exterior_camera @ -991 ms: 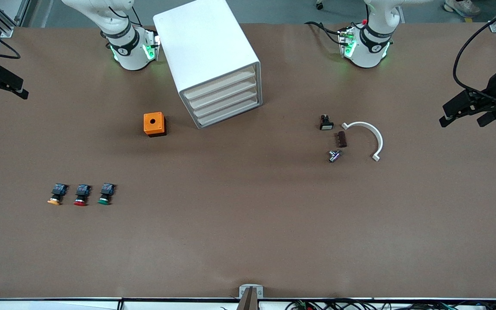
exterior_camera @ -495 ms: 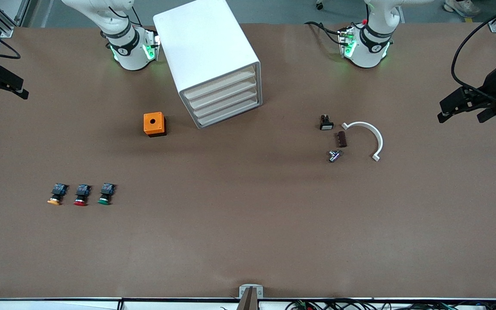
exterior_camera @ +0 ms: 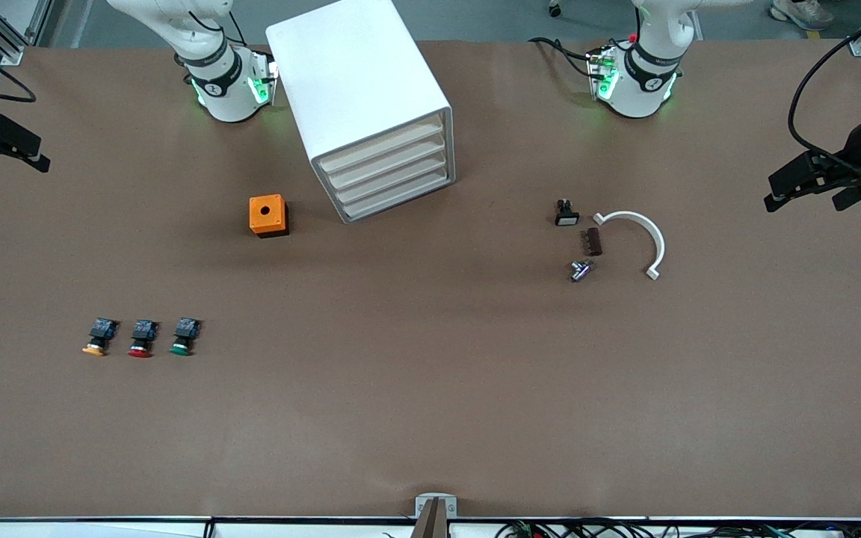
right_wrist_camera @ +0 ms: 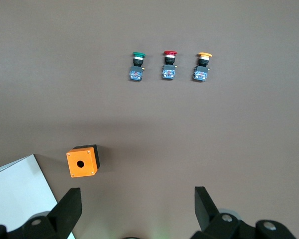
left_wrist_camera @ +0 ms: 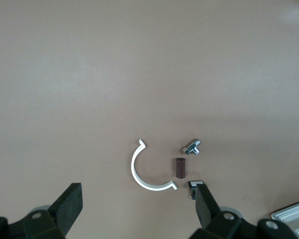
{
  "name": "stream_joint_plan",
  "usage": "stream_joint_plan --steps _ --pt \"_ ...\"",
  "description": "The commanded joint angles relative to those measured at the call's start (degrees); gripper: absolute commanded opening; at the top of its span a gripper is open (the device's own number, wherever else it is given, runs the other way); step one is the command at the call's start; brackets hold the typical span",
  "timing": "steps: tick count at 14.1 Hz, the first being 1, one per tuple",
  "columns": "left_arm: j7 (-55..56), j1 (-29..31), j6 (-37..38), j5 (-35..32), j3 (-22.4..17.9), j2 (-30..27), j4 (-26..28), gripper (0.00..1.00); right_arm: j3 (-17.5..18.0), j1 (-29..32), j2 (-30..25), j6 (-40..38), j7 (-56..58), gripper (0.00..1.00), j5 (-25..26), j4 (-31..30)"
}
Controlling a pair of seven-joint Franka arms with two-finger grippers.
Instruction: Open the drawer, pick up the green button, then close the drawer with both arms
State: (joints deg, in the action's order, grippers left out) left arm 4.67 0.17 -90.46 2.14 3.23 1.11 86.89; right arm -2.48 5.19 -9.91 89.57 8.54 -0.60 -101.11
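Front view, cabinet: the white cabinet [exterior_camera: 368, 104] stands between the two bases, all four drawers pushed in, fronts angled toward the camera; no drawer is open yet, so the task looks barely begun.
Front view, button: the button [exterior_camera: 184, 336] with the green cap lies on the table [exterior_camera: 430, 418] toward the right arm's end, last in a row with the red button [exterior_camera: 142, 338] and the orange button [exterior_camera: 99, 337], well apart from the cabinet.
Front view, box: an orange box [exterior_camera: 267, 215] sits just beside the cabinet.
Front view, parts: a white clip [exterior_camera: 641, 237], a brown block [exterior_camera: 593, 241], a metal fitting [exterior_camera: 580, 270] and a small black part [exterior_camera: 566, 213] cluster toward the left arm's end.
Front view, grippers: the left gripper [exterior_camera: 812, 179] hangs over its end of the table, the right gripper [exterior_camera: 3, 143] over the other end; both seem parked high and clear, waiting.
Left wrist view: left gripper [left_wrist_camera: 134, 211] spread wide and empty, looking down on the clip [left_wrist_camera: 143, 172] and block [left_wrist_camera: 180, 168].
Right wrist view: right gripper [right_wrist_camera: 134, 209] spread wide and empty above the button [right_wrist_camera: 137, 65] and box [right_wrist_camera: 82, 161]; it is probably the better placed to pick.
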Motion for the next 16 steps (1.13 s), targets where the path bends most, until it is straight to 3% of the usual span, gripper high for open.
stream_joint_plan --steps 1,16 --pt "0.16 0.18 1.34 -0.64 0.37 0.65 -1.64 1.00 -0.07 -0.18 -1.34 0.34 0.52 1.00 0.16 -1.19" --pt "-0.19 -0.34 3.10 -0.73 0.73 1.35 -1.64 1.00 -0.07 -0.18 -1.34 0.17 0.52 1.00 0.16 -1.19"
